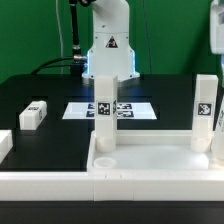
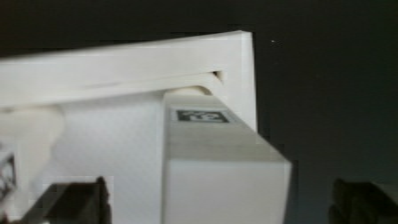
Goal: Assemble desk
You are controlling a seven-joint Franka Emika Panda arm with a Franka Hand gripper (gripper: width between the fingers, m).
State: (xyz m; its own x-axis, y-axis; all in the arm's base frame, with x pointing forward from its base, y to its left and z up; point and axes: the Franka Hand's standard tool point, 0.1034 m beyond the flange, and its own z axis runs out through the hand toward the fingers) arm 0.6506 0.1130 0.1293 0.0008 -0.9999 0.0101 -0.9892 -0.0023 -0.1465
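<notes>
While upright on desk top (image 2: 125, 62), leg (image 2: 222, 150) inside the wide-spread gripper (image 2: 222, 203).

The leg (image 2: 222, 160) standing between the fingers (image 2: 71, 200) of the gripper (image 2: 217, 202) looks like smooth white plastic with a dull, faintly satin face. Its square tag (image 2: 201, 115) is flat black-and-white print; sticker or paper cannot be told. The desk top (image 1: 150, 158) beneath the gripper appears to be the same smooth white plastic, with a soft sheen along its raised rim. The fingers are dark and matt, too blurred to name a material. The table (image 1: 50, 90) stretching away from the gripper is black and matt. The marker board (image 1: 78, 110) beyond it looks flat, white and matt.
</notes>
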